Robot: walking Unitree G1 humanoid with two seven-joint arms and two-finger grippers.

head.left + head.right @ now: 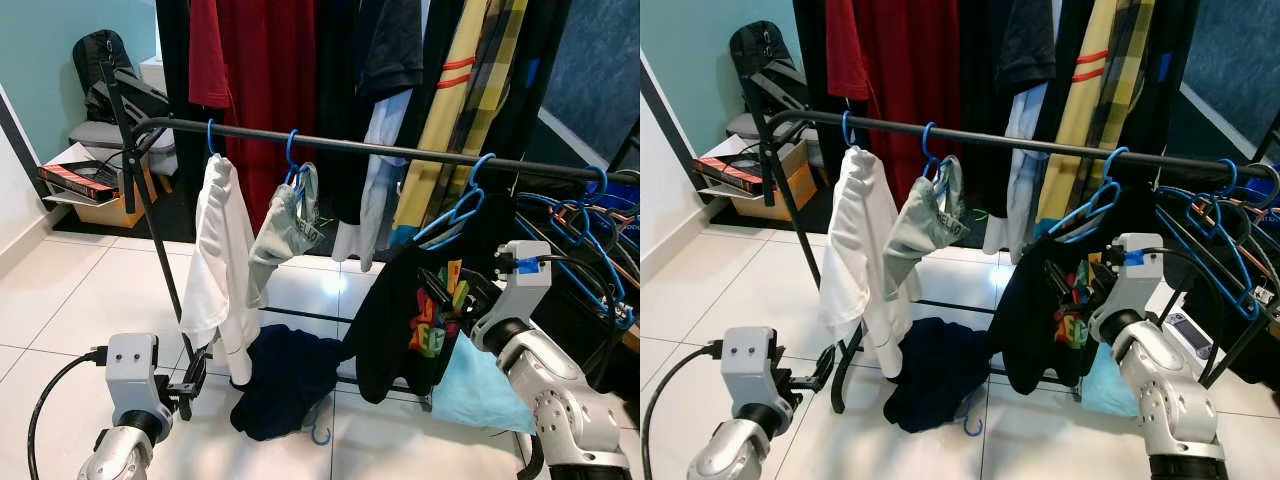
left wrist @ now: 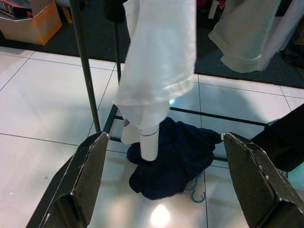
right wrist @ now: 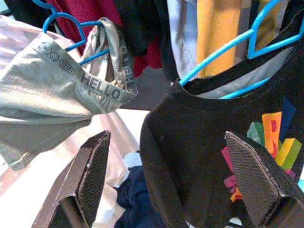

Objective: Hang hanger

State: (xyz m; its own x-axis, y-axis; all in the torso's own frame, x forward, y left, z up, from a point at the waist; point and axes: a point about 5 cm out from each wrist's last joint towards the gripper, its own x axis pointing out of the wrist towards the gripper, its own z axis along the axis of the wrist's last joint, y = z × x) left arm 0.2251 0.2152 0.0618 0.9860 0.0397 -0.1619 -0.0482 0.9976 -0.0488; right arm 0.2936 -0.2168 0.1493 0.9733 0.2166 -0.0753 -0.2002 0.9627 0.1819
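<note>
A: Which step is this, would you say?

B: The hang itself looks done. The blue hanger (image 1: 455, 212) carrying the black T-shirt (image 1: 400, 320) has its hook over the black rail (image 1: 400, 152), between the grey shorts (image 1: 285, 232) and the bunch of bare blue hangers (image 1: 585, 240) at the rail's far end.

A: And the right hand?

B: The right hand (image 3: 166, 183) has its fingers spread wide with nothing between them, just in front of the shirt's chest print, below the hanger.

A: So what next?

B: I judge it should draw straight back without snagging the shirt. Whether the hook sits fully on the rail is hard to tell from here.

A: The left hand?

B: The left hand (image 2: 161, 183) is low, open and empty, pointed at the white garment (image 1: 222, 255) and the dark blue heap (image 1: 285, 385) on the floor (image 1: 60, 300). A loose blue hanger (image 2: 195, 194) peeks from under that heap; it may be the next one.
</note>
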